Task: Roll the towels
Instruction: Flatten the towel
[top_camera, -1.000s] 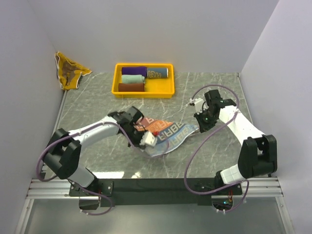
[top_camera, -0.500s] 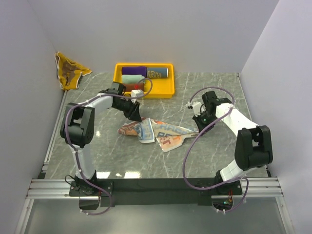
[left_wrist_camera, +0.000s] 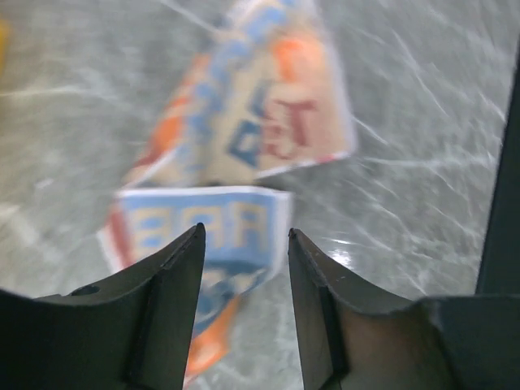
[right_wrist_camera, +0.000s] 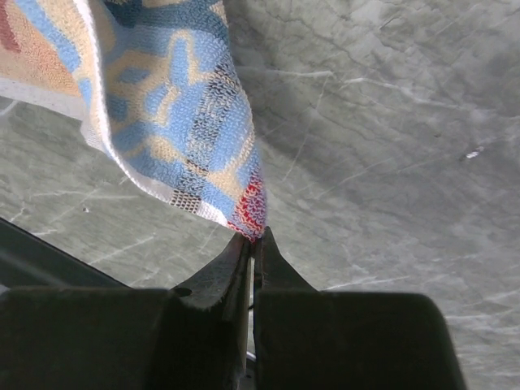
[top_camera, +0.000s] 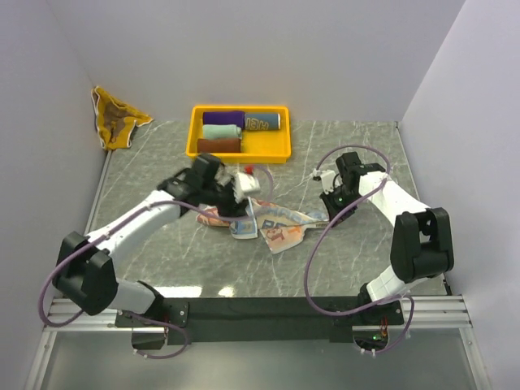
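A patterned towel in blue, orange and beige lies spread and partly folded near the middle of the grey marbled counter, between the two arms.

The left gripper is moving fast, well above the towel's left part. Its jaws are parted and hold nothing. In the left wrist view a blue panel with large beige block letters shows between them. Further off is a beige panel with blue and red letters. Both are blurred; the blue panel may read something like "BAR", but I cannot make out the word for sure.

The right gripper is at the towel's right end. Its jaws are closed tight on the very tip of a corner, where the weave turns red. From that pinch the cloth rises and drapes away to the left, showing a blue and beige woven pattern with a white hem. No writing can be read on that part.

At the back of the counter stands a yellow tray holding four rolled towels. A purple roll is at the rear left, a mint roll is just in front of it, and a maroon roll is nearest the front. A blue-grey roll lies to the right of the purple one. It carries pale lettering that is too small to read.

A brown and yellow towel sits crumpled in the far left corner against the wall, well apart from the rest.
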`<state>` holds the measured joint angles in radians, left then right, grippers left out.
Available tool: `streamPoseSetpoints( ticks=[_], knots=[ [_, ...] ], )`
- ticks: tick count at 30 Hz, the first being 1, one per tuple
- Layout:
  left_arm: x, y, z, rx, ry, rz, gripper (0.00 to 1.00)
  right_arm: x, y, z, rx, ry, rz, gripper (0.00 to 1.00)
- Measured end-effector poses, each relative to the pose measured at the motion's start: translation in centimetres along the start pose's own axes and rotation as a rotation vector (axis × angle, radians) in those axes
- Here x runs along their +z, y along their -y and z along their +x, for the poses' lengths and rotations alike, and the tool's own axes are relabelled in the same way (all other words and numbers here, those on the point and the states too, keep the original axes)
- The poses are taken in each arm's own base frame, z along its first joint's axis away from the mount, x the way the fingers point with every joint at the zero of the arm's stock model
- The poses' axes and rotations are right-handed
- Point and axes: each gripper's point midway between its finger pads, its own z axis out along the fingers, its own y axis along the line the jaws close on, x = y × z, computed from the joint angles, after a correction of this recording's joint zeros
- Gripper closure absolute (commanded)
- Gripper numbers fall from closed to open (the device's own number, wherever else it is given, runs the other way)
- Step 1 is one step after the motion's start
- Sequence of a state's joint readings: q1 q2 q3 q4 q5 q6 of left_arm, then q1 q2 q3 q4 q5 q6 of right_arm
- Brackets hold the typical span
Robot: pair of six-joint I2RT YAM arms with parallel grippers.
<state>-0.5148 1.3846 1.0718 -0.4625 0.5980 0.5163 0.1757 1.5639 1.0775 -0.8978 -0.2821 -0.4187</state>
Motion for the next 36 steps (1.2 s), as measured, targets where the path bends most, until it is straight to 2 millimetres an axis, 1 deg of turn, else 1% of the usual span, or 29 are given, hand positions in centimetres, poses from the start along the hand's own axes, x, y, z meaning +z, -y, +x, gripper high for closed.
streamPoseSetpoints(
  ticks=[1,2,3,4,7,9,17,18,19,22,23,24,25,26,27,32,34,36],
  knots=[
    [0.9,1.6,0.1,0.039,-0.016,0.038,0.50,0.1,0.0,0.0,0.005,-0.004,-0.004,1.00],
    [2.0,2.9,0.7,0.061,-0.047,0.070,0.52,0.3,-0.1,0.1,0.009,-0.010,-0.010,1.00],
    [2.8,3.6,1.5,0.070,-0.075,0.090,0.52,0.5,-0.1,0.2,0.012,-0.016,-0.015,1.00],
    [3.8,4.2,2.8,0.072,-0.121,0.105,0.52,0.6,-0.2,0.2,0.016,-0.022,-0.021,1.00],
    [5.6,4.7,5.7,0.058,-0.220,0.118,0.53,0.9,-0.3,0.4,0.022,-0.033,-0.031,1.00],
    [6.5,4.7,7.0,0.056,-0.270,0.115,0.53,0.9,-0.3,0.4,0.022,-0.034,-0.033,1.00],
    [10.0,5.2,10.2,0.056,-0.369,0.131,0.55,0.6,-0.1,-0.1,0.022,-0.022,-0.028,1.00],
    [10.4,5.2,10.4,0.052,-0.371,0.132,0.55,0.6,-0.1,-0.1,0.023,-0.023,-0.028,1.00],
    [10.6,4.9,10.1,0.053,-0.366,0.124,0.55,0.6,0.0,0.0,0.025,-0.023,-0.027,1.00],
    [11.2,4.4,9.9,0.059,-0.357,0.111,0.60,0.6,0.1,0.0,0.029,-0.022,-0.026,1.00],
    [11.4,4.2,9.8,0.061,-0.354,0.106,0.71,0.6,0.1,0.0,0.030,-0.022,-0.026,1.00],
    [11.5,4.1,9.7,0.057,-0.352,0.102,0.78,0.6,0.1,0.0,0.031,-0.022,-0.026,1.00],
    [11.7,3.8,9.6,0.063,-0.351,0.094,0.91,0.6,0.2,0.0,0.033,-0.021,-0.025,1.00],
    [11.9,3.6,9.5,0.062,-0.348,0.091,0.96,0.6,0.2,0.0,0.034,-0.021,-0.025,1.00],
    [12.0,3.5,9.4,0.062,-0.347,0.087,0.99,0.6,0.3,0.0,0.035,-0.021,-0.025,1.00],
    [11.6,3.2,9.4,0.043,-0.361,0.090,0.99,0.5,0.5,0.1,0.044,-0.019,-0.023,1.00],
    [10.9,2.8,9.6,-0.004,-0.375,0.094,1.00,0.4,0.7,0.1,0.050,-0.018,-0.021,1.00],
    [10.1,1.8,9.3,-0.060,-0.366,0.087,1.00,0.2,0.8,0.0,0.055,-0.014,-0.018,1.00]
  ],
)
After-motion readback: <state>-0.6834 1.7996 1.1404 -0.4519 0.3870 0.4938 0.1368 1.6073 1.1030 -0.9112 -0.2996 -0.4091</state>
